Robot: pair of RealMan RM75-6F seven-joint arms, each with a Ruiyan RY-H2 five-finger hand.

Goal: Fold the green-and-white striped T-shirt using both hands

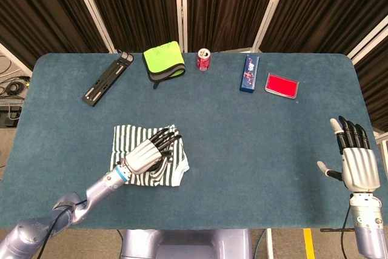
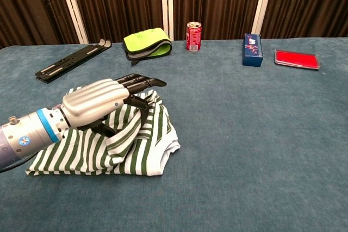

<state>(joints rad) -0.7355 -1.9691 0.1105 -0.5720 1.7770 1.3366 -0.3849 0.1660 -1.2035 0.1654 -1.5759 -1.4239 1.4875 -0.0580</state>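
The green-and-white striped T-shirt (image 1: 123, 138) lies folded into a compact bundle at the front left of the blue table (image 1: 260, 144). My left hand (image 1: 148, 154) lies across its top with the fingers stretched toward the right edge, and a fold of striped cloth hangs from under the palm. In the chest view the left hand (image 2: 100, 100) covers the upper middle of the T-shirt (image 2: 149, 145), still holding that fold. My right hand (image 1: 356, 165) stands open at the table's front right edge, far from the shirt, and shows only in the head view.
Along the back of the table lie a black flat tool (image 1: 107, 77), a lime-green pouch (image 1: 163, 60), a red can (image 1: 203, 59), a blue box (image 1: 249, 73) and a red flat case (image 1: 281, 85). Dark curtains hang behind.
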